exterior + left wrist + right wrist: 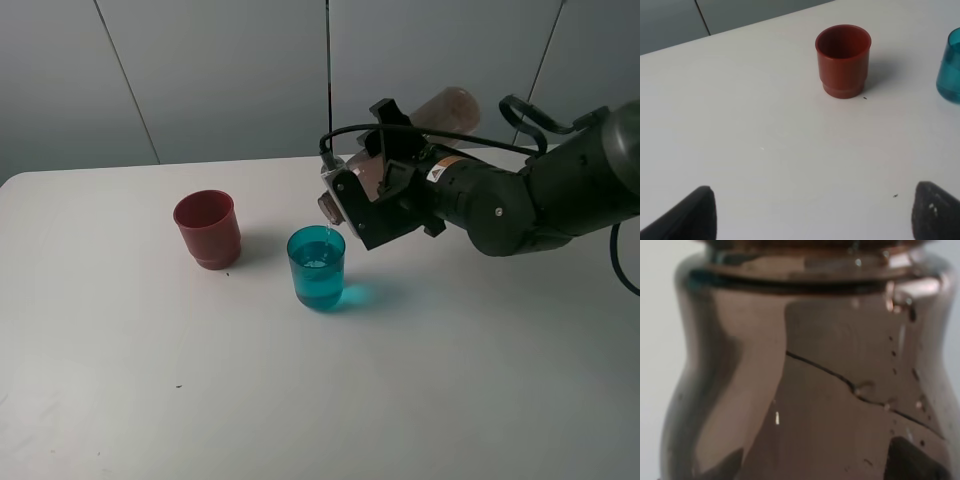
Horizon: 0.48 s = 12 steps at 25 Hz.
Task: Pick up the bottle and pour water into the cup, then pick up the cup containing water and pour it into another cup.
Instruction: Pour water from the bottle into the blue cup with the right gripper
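My right gripper (385, 185) is shut on the smoky grey-brown bottle (448, 106) and holds it tipped, its open neck just above the rim of the teal cup (317, 268). A thin stream of water runs from the neck into the teal cup, which holds water. The bottle fills the right wrist view (810, 375). The red cup (208, 229) stands upright to the left of the teal cup, apart from it. In the left wrist view, my left gripper (812, 215) is open and empty above the table, with the red cup (843, 60) ahead and the teal cup (950, 67) at the frame's edge.
The white table (150, 400) carries only the two cups. Grey wall panels (230, 70) stand behind its far edge. The left arm is out of the exterior high view.
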{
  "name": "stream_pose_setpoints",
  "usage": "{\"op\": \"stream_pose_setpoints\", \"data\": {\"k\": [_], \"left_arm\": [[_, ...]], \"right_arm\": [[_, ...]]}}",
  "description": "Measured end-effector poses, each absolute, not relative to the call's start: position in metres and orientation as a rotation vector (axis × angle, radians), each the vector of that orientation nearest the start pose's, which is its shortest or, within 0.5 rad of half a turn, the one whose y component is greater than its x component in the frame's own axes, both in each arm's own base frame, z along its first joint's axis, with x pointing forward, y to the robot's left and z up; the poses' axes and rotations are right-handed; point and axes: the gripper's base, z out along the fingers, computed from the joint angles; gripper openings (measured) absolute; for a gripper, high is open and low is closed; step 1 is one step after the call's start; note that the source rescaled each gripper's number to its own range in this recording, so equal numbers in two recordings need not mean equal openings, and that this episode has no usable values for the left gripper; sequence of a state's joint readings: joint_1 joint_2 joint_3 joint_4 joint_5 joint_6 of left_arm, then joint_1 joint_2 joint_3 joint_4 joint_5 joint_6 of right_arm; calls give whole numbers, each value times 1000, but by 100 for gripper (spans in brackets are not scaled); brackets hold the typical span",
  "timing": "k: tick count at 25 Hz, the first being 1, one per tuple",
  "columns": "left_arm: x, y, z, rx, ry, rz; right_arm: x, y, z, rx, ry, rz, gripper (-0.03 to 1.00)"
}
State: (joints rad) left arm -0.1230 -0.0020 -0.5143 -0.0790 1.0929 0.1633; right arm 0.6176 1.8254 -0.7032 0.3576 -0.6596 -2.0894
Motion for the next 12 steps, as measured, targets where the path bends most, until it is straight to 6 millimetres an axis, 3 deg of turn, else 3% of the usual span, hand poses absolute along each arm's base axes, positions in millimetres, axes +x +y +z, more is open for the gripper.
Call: {"op": "stream_pose_setpoints", "data": {"k": [5, 12], "left_arm": [[-9, -5, 279, 300, 2036, -70], [-9, -5, 279, 300, 2036, -70]], "right_arm": [[286, 179, 146, -1910, 901, -939, 0], [278, 184, 144, -1801, 1250, -551, 0]]}}
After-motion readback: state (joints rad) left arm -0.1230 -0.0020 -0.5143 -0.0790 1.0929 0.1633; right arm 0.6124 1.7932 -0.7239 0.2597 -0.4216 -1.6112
